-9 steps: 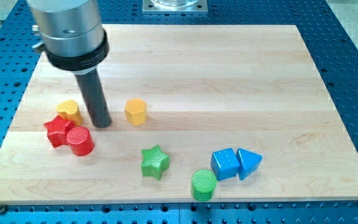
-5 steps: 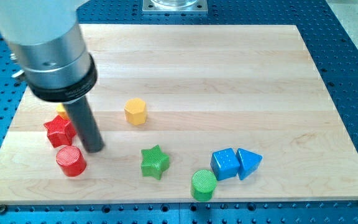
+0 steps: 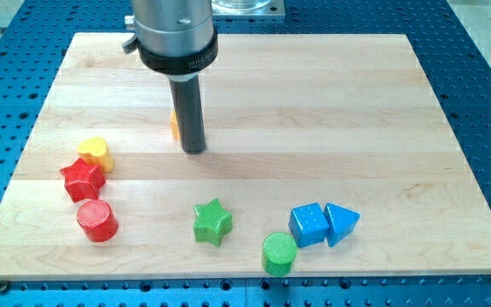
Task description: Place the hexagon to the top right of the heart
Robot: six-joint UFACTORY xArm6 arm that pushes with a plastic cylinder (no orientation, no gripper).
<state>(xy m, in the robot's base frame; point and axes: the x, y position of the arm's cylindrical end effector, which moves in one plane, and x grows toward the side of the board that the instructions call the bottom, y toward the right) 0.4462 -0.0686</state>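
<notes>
The yellow hexagon (image 3: 175, 124) sits left of the board's middle, mostly hidden behind my rod; only a sliver of it shows at the rod's left. My tip (image 3: 194, 150) rests on the board just right of and below the hexagon, touching or nearly touching it. The yellow heart (image 3: 96, 153) lies at the view's left, well left of and a little below the hexagon.
A red star (image 3: 82, 179) lies just below the heart, and a red cylinder (image 3: 97, 221) below that. A green star (image 3: 212, 222), a green cylinder (image 3: 280, 253), a blue cube (image 3: 309, 224) and a blue triangle (image 3: 341, 223) lie along the view's bottom.
My rod has swung from beside the red blocks up and right to the hexagon. The hexagon has shifted up toward the view's top. The red cylinder was pushed down earlier.
</notes>
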